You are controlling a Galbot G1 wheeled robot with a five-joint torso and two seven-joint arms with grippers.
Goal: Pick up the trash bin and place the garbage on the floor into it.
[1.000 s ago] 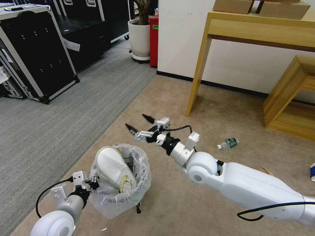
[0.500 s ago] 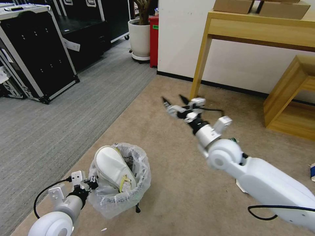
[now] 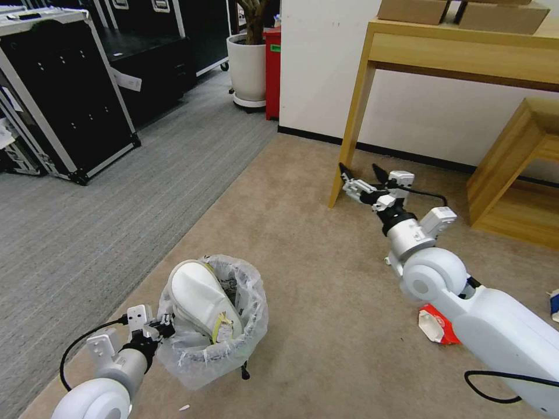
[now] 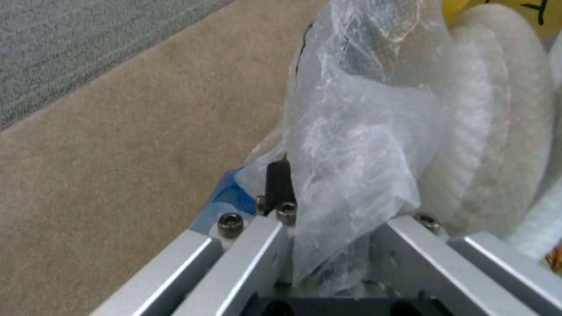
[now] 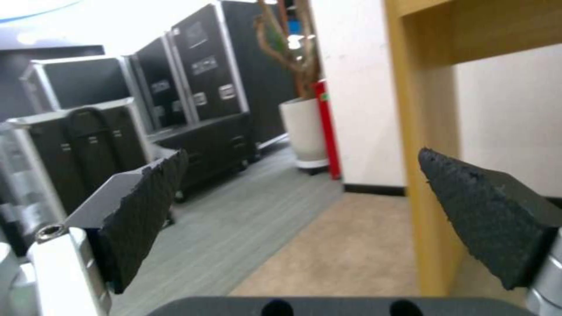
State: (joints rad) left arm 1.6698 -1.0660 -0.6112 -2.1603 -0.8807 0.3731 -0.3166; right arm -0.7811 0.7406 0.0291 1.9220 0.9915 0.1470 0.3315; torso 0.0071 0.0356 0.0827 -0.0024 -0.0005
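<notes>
The trash bin [image 3: 224, 334], lined with a crinkled clear bag [image 4: 357, 145], stands on the beige floor [image 3: 303, 244] at the lower left, with a white padded item [image 3: 201, 297] sticking out of it. My left gripper [image 3: 162, 327] is shut on its near rim, and the bag is pinched between the jaws [image 4: 319, 219]. My right gripper [image 3: 361, 177] hangs open and empty above the floor beside the table leg; its black fingers [image 5: 140, 206] stand wide apart. Garbage lies near my right arm: a red and white wrapper [image 3: 435, 330] and a blue-white cup [image 3: 554, 305] at the right edge.
A wooden table [image 3: 466, 55] with a leg [image 3: 349, 134] stands against the white wall; a low wooden shelf [image 3: 518, 174] sits to its right. Black flight cases [image 3: 64, 99], a white planter [image 3: 247, 67] and grey ribbed carpet [image 3: 105, 221] lie to the left. A small white scrap [image 3: 184, 407] lies near the bin.
My right arm has swung from just beyond the bin to the right and away, toward the table leg, staying open. This uncovered the red wrapper. The left gripper and bin have held still.
</notes>
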